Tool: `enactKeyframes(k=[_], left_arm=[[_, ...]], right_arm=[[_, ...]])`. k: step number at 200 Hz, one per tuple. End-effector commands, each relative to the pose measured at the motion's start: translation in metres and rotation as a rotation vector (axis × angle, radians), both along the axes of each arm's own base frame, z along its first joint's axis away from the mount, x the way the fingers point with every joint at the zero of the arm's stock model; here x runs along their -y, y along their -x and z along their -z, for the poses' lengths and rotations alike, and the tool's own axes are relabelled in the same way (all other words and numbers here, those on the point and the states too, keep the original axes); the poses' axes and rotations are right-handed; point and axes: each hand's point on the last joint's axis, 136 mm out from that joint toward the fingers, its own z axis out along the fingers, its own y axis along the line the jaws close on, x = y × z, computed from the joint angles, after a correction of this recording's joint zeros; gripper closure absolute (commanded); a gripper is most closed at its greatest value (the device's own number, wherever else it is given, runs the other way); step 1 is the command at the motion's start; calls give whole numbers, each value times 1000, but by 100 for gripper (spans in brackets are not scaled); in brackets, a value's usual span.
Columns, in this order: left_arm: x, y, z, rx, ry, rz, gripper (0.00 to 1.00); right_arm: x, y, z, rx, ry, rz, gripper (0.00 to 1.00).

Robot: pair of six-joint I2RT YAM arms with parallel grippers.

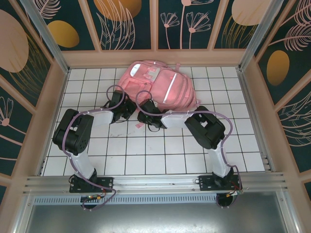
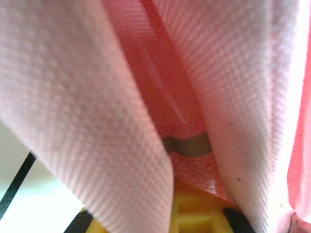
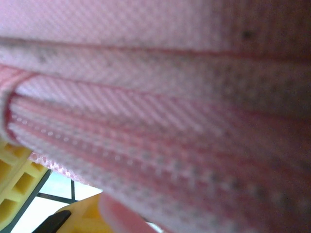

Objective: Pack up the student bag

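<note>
The student bag (image 1: 163, 86), a large soft pink backpack with a pale stripe, lies at the back middle of the tiled floor. Both arms reach to its near left edge. My left gripper (image 1: 129, 108) is pushed in among the bag's straps. In the left wrist view pink mesh fabric (image 2: 97, 97) hangs over my yellow fingers (image 2: 197, 213), which sit together under a red fabric edge. My right gripper (image 1: 144, 116) is pressed under the bag. Pink mesh (image 3: 170, 121) covers most of it, leaving one yellow finger (image 3: 10, 187) at the lower left, so its state is hidden.
A loose pink strap end (image 1: 138, 125) lies on the white tiles (image 1: 160, 155) just in front of the grippers. Wooden walls (image 1: 58, 97) close the table on the left, back and right. A metal rail (image 1: 155, 182) runs along the near edge.
</note>
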Motion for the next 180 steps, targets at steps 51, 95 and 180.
enactKeyframes(k=[51,95,180], left_arm=[[7,-5,-5,16,10,17,100],[-5,-9,-7,17,-42,5,100],[-58,-7,2,-10,-150,-60,100]], right_arm=[[28,-10,15,-33,97,119,100],[48,3,2,-25,198,130,100],[145,58,2,-71,377,211,100]])
